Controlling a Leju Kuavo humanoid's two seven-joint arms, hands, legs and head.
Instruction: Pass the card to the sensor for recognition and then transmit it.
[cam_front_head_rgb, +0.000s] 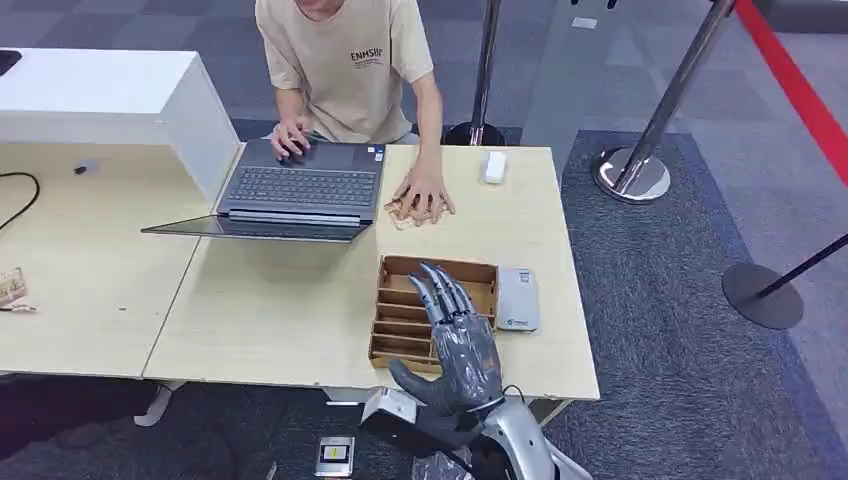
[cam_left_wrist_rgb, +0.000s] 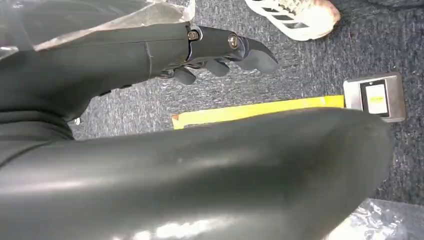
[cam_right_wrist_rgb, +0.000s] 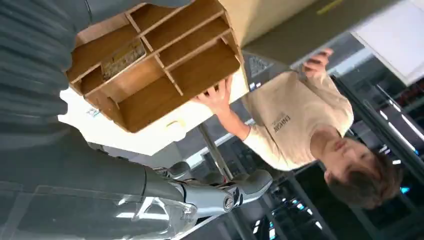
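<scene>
Right hand (cam_front_head_rgb: 455, 335) raised over the wooden tray (cam_front_head_rgb: 400, 300), fingers spread, holding nothing.

The tray sits near the counter (cam_front_head_rgb: 280, 320) front edge at about 5 o'clock, with the grey sensor (cam_front_head_rgb: 518, 298) touching its 3 o'clock side, close to the counter's right edge. I cannot tell where the card lies. A person's hand (cam_front_head_rgb: 422, 195) rests flat at 12 o'clock of the tray, beside the laptop (cam_front_head_rgb: 300, 190). Left hand (cam_left_wrist_rgb: 220, 50) hangs above the carpet, fingers loosely curled, empty.
</scene>
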